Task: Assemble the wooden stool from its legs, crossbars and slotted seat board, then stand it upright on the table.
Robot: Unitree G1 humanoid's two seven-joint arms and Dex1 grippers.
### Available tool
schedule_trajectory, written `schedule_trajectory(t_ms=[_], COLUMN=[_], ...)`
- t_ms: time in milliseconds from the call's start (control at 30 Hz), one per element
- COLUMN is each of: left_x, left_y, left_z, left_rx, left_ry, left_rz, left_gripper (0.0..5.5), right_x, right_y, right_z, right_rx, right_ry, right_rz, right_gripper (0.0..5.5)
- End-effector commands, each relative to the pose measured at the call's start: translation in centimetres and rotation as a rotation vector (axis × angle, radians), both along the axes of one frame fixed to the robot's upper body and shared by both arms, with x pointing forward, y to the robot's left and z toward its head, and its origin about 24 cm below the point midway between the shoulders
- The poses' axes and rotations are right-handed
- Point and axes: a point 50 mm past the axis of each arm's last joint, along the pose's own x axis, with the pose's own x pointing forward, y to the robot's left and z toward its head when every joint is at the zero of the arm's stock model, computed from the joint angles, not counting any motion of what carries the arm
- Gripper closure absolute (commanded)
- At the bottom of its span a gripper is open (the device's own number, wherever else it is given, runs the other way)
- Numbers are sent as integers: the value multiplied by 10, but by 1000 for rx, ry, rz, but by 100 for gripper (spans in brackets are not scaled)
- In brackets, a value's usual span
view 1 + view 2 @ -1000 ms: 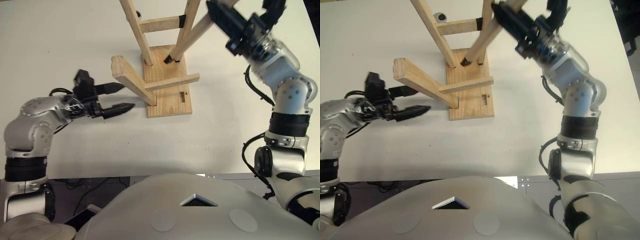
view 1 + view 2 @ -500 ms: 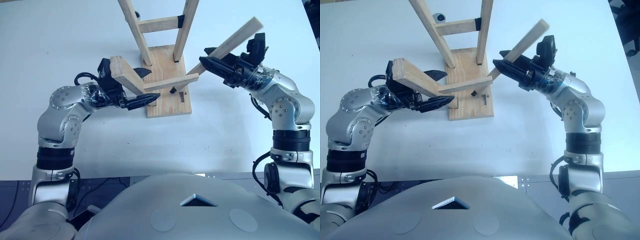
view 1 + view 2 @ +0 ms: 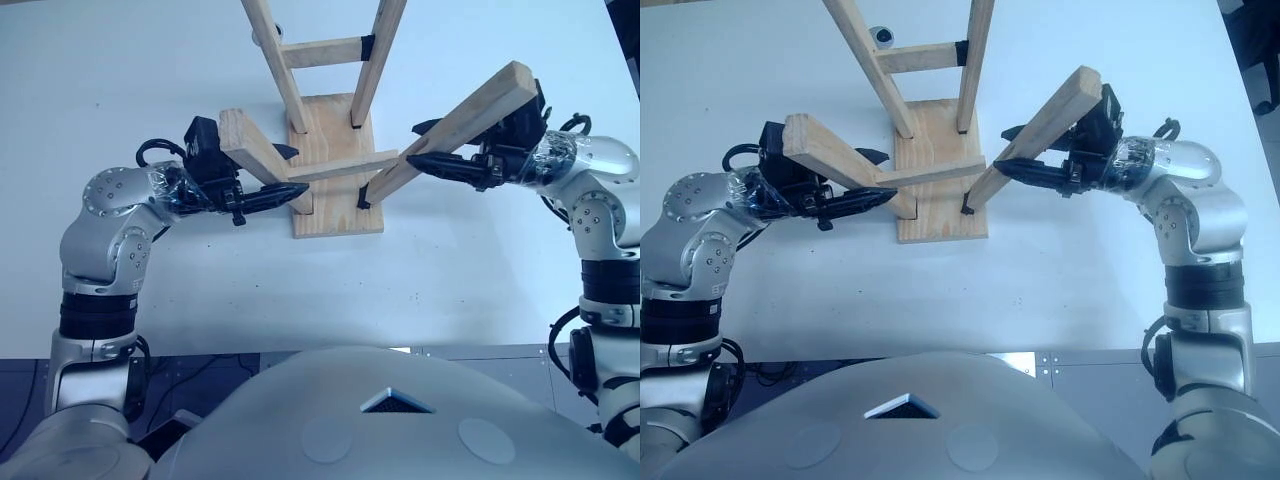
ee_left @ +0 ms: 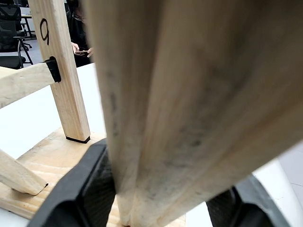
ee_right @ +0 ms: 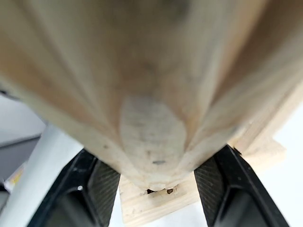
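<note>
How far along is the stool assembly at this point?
Done: two far wooden legs joined by a crossbar stand in the flat wooden seat board. In hand: left gripper holds the near-left leg with a second crossbar; right gripper holds the fourth leg against the board. Left: seating both, standing it upright.

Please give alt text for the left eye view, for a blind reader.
The left gripper holds the left leg and the right gripper the right leg, both slanted, feet on the seat board. Two joined legs stand behind.

Pale wooden stool (image 3: pixel 335 205) with black leg tips on a white table (image 3: pixel 150 270).
</note>
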Motion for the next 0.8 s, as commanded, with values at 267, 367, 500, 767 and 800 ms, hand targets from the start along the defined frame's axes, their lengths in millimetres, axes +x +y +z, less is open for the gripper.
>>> schedule_trajectory(t_ms=[267, 367, 500, 767, 800], left_x=[1, 1, 2, 1, 1], left_y=[-4, -7, -10, -17, -18], left_z=[3, 3, 4, 5, 5], left_rx=[25, 21, 18, 30, 33], left_ry=[-5, -13, -23, -25, -24], left_rz=[-58, -70, -82, -133, -141], left_gripper=[318, 318, 319, 322, 322], right_x=[14, 14, 14, 23, 26], right_y=[-23, -23, -14, 11, 12], right_z=[-26, -29, -29, -21, -21], right_rx=[-359, -381, -367, -328, -329], right_ry=[24, 37, 29, -21, -26], right_rz=[134, 167, 201, 223, 215], right_gripper=[347, 347, 347, 347, 347])
